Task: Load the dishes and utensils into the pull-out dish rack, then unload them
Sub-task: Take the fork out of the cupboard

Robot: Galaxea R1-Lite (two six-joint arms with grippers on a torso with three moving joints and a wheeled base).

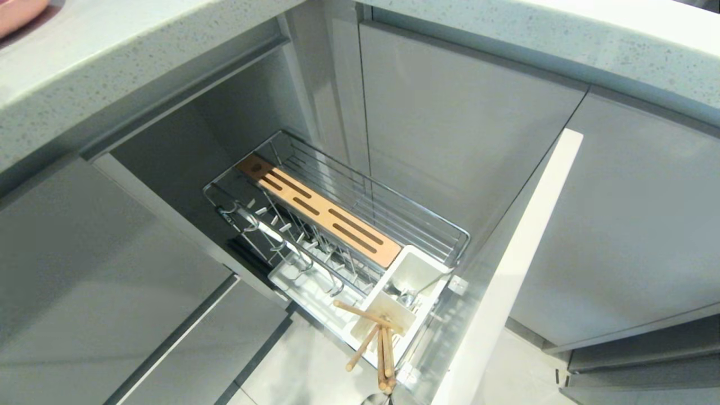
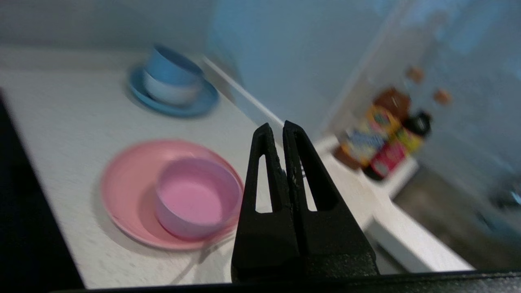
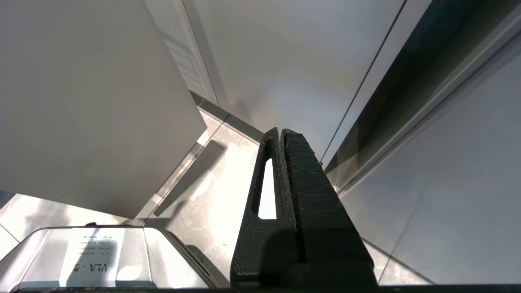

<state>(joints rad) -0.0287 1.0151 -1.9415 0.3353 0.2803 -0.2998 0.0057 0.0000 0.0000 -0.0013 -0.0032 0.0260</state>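
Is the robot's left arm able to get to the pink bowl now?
Probably yes. The left end effector, shut on a thin utensil, hangs beside the pink bowl sitting on the pink plate, with nothing between them.

A blue plate sat on the pale speckled countertop in the upper left of the left wrist view, carrying a blue bowl nested in a white bowl. At right, blurred bottles with bright labels stood together on a white ledge.

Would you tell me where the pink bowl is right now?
In the left wrist view, the pink bowl sits on the pink plate on the countertop.
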